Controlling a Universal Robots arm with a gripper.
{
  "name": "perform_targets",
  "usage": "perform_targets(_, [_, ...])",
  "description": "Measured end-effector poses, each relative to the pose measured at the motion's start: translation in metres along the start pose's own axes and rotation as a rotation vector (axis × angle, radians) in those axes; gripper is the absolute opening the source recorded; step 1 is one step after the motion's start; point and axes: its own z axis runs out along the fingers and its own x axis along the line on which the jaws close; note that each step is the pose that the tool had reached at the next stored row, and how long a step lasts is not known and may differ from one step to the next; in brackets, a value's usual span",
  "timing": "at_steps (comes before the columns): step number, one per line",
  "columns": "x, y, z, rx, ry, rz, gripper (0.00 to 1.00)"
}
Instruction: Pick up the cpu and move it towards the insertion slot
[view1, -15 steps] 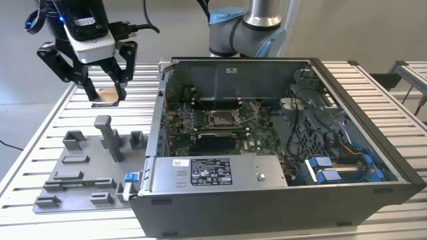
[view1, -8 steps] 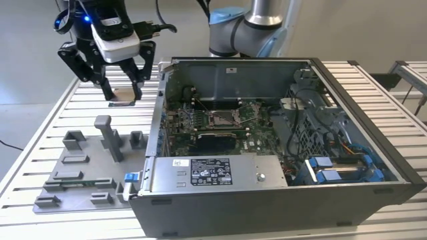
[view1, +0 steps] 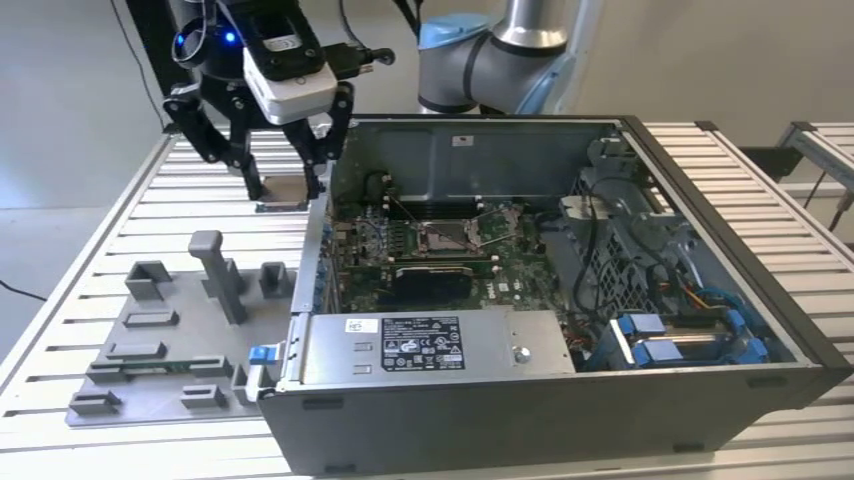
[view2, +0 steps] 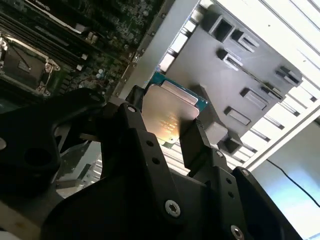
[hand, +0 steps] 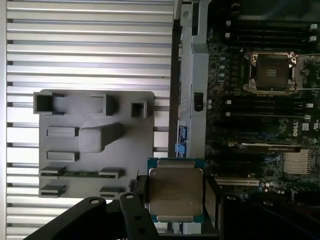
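My gripper (view1: 284, 192) is shut on the cpu (view1: 283, 188), a thin silvery square chip with a green rim. It hangs over the slatted table just outside the computer case's wall, on the exterior view's left. Both wrist views show the cpu (view2: 167, 112) (hand: 176, 192) clamped between two black fingers (view2: 196, 137) (hand: 210, 197), its metal face showing. The insertion slot (view1: 445, 235) (hand: 272, 72) (view2: 22, 62), a silver-framed square socket on the green board, lies inside the case, apart from the cpu and uncovered.
A grey fixture plate (view1: 160, 350) (hand: 95, 140) with blocks and a tall post (view1: 220, 275) sits on the table beside the case. The case wall (view1: 318, 240) stands between gripper and board. A silver power supply box (view1: 414, 345) fills the case's near side. Cables and blue clips crowd the exterior view's right.
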Motion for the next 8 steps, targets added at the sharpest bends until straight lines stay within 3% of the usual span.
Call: perform_targets(8, [-0.0337, -0.0003, 0.0002, 0.0000, 0.0000, 0.000, 0.00])
